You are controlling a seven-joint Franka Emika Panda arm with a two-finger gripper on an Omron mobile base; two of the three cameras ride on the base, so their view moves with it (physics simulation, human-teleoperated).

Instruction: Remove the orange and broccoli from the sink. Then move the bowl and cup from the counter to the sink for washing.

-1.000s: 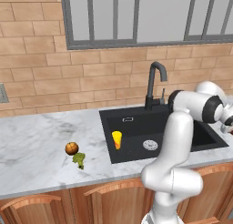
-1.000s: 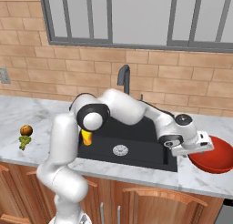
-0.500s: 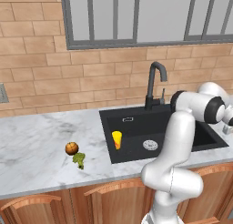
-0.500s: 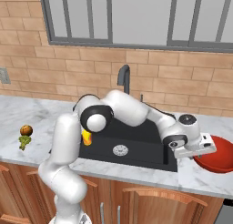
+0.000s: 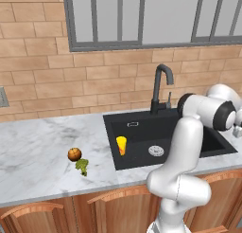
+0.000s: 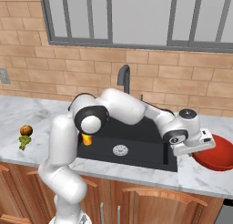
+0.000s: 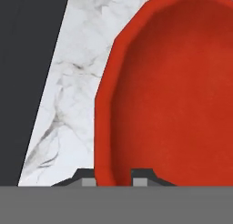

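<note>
The hand [image 7: 113,182] is pinching the rim of the red bowl [image 6: 217,151], which sits on the surface [image 6: 200,175] right beside the sink [image 6: 141,148]; it looks hard, shiny and maybe slippery, so the thin edge is the best place to hold.

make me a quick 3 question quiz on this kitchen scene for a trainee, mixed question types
1. True or false: the cup stands on the counter beside the bowl.
2. Multiple choice: where are the orange and the broccoli?
A. in the sink
B. on the counter left of the sink
C. inside the bowl
3. Short answer: in the hand view, which part of the bowl sits between the fingers?

Key
1. False: the cup stands inside the sink.
2. B.
3. Its rim: one finger is outside the wall, the other inside, and they have closed on it.
</note>
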